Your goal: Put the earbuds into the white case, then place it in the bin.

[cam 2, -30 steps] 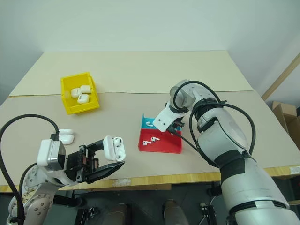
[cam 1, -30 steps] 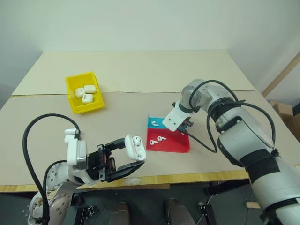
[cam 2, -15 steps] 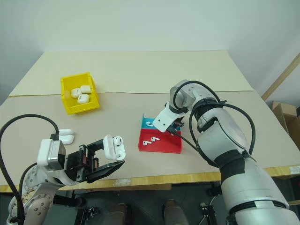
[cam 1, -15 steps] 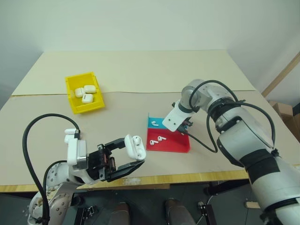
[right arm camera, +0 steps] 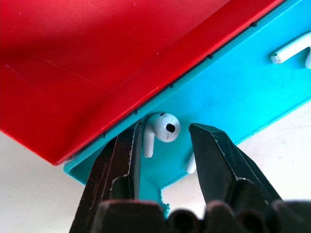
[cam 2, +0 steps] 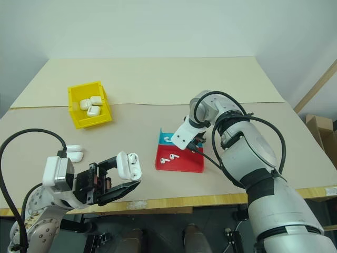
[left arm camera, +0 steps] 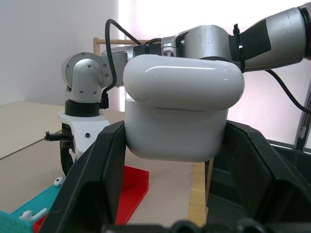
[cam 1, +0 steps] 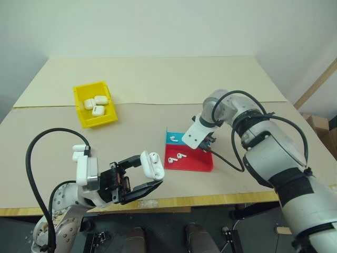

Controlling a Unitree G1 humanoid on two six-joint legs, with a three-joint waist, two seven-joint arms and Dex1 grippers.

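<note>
— Holding anything, the left claw [cam 1: 149,173]?
— Yes, it pinches the white case [cam 1: 150,164] above the worktop's [cam 1: 158,79] near edge, lid flipped up.
— And the right claw [right arm camera: 163,145]?
— Spread, fingers either side of an earbud [right arm camera: 163,128] in the tray's blue half [right arm camera: 233,92].
— The bin [cam 1: 95,108]?
— Far left, yellow, holding more cases [cam 1: 96,104].

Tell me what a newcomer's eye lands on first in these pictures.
First, the left claw at the table's near edge, shut on a white case with its lid flipped open. Next, the red-and-blue tray mid-table, where the right claw points down with its fingers either side of an earbud in the blue part. Then the yellow bin far left, holding three white cases.
</note>
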